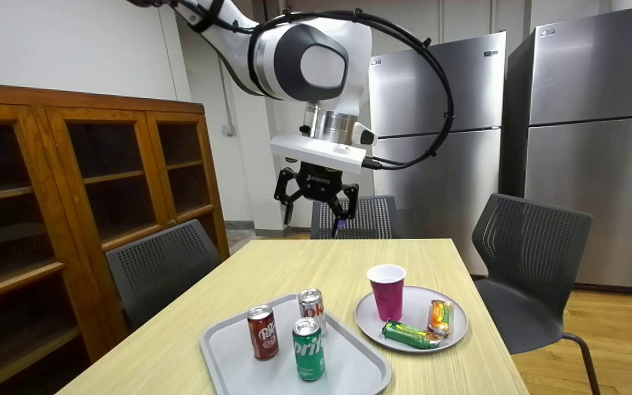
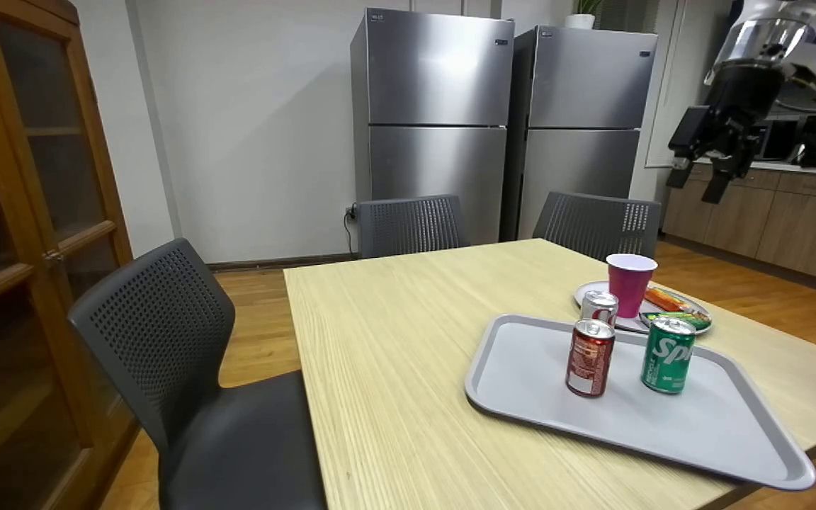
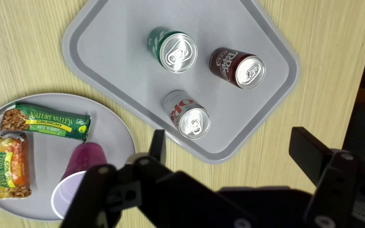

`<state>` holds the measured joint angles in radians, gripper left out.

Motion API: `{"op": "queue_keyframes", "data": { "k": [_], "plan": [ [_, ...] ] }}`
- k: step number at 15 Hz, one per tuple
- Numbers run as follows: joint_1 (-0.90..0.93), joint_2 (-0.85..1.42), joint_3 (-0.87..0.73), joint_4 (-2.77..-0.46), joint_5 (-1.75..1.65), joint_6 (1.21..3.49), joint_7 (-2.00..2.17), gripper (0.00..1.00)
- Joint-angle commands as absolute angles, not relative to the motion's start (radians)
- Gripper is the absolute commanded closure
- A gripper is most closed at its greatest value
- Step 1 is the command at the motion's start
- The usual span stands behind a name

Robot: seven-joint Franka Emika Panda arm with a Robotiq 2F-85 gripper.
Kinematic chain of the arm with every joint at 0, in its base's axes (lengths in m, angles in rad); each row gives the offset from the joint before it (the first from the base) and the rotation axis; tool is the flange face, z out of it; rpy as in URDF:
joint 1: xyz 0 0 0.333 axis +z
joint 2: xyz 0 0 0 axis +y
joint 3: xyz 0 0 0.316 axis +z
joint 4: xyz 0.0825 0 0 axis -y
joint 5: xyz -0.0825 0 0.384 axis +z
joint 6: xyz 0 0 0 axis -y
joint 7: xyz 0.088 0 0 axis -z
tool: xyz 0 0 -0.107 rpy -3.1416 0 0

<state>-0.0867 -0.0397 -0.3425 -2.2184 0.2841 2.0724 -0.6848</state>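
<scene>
The claw [image 1: 310, 229] is hanging in the air with its fingers spread wide and nothing between them. In both exterior views it's well above the table [image 1: 294, 266], not touching any of the stuff on it.

From the wrist view, the thing nearest that gap is the silver Coke can [image 3: 187, 114], standing upright on the gray tray [image 3: 116, 34] close to the rim. The Sprite can [image 3: 172, 50] and Dr Pepper can [image 3: 237, 67] are upright on the same tray, all three near each other but apart. Just beside it is a round plate [image 1: 417, 303] with a magenta plastic cup [image 1: 388, 300] standing on it, plus a green Nature Valley bar [image 3: 54, 122] and an orange-wrapped bar [image 3: 14, 166], both lying flat.

My read: this is the hover stage, before any grab. Whichever item it goes for, the next move calls for a good drop with the fingers wide, lined up over that one item. For the Coke can I'd center on the lid and mind the tray rim and its neighbours. The cup would probably need a gentler squeeze, and the bars would want the fingers turned to straddle their narrow side.
</scene>
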Motion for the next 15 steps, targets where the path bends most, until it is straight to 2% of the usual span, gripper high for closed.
{"op": "queue_keyframes", "data": {
  "k": [1, 15],
  "plan": [
    [-0.135, 0.046, -0.295, -2.15, 0.329, 2.114, -0.709, 0.0],
    [-0.248, 0.323, -0.161, -1.952, 0.396, 2.32, -0.701, 0.0]
  ]
}}
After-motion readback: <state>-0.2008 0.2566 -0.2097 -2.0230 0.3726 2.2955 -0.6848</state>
